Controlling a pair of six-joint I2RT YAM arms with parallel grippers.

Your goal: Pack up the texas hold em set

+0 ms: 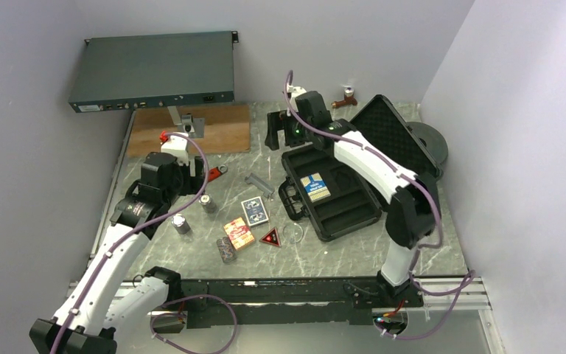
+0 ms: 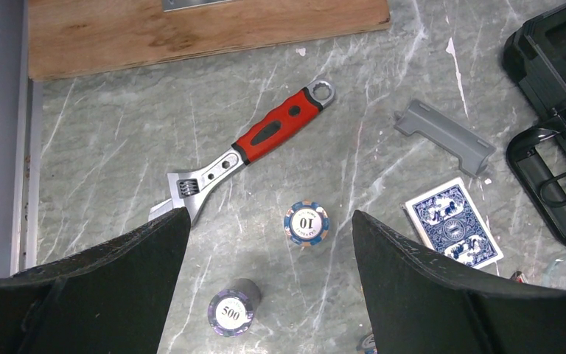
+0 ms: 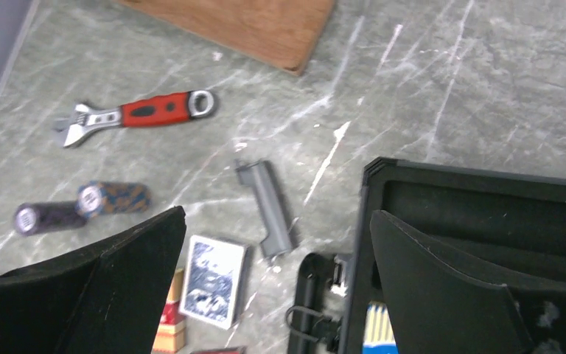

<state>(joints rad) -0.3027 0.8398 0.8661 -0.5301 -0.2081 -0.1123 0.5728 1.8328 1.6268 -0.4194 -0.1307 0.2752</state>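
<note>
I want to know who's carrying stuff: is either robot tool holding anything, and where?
Nothing is held. The left tool and the right tool both stand open and empty.

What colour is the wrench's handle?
The wrench handle is red with black patches. The left wrist view shows it best.

Matt black plastic case (image 1: pixel 354 220), marbled table (image 1: pixel 324 257)

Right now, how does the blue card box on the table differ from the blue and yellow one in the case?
The blue card box lies loose on the table; the blue-yellow card box sits inside the open case. The blue card box carries an ornate blue pattern; the blue-yellow card box shows yellow marks on blue. Both lie flat.
</note>
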